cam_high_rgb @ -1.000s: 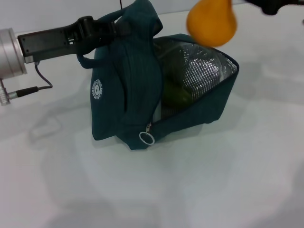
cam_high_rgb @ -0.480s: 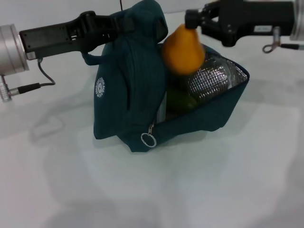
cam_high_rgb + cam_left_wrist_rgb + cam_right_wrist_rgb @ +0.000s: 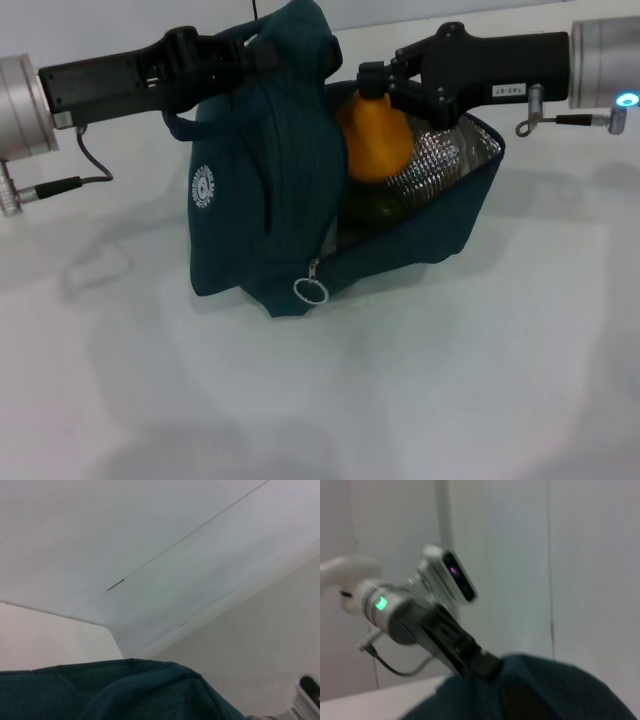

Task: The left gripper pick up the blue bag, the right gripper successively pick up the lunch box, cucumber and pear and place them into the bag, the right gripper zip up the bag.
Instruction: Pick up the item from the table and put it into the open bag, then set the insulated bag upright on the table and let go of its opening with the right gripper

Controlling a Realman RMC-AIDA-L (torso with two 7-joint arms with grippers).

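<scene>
The blue bag (image 3: 270, 200) stands on the white table with its mouth open to the right, silver lining (image 3: 445, 150) showing. My left gripper (image 3: 262, 48) is shut on the bag's top flap and holds it up. My right gripper (image 3: 372, 82) is shut on the top of the orange-yellow pear (image 3: 372, 140), which hangs in the bag's mouth. Below the pear, a dark green piece of the cucumber (image 3: 372, 208) shows inside the bag. The lunch box is hidden. Teal bag fabric fills the lower edge of the left wrist view (image 3: 125, 690) and of the right wrist view (image 3: 545, 690).
The zipper's metal ring pull (image 3: 310, 291) hangs at the bag's front corner, and a white round logo (image 3: 204, 187) marks its left side. A cable (image 3: 60, 186) trails from the left arm. In the right wrist view the left arm (image 3: 410, 615) is seen beyond the bag.
My right gripper has come in from the upper right and lowered the pear into the bag's mouth. The left gripper and the bag have stayed nearly still.
</scene>
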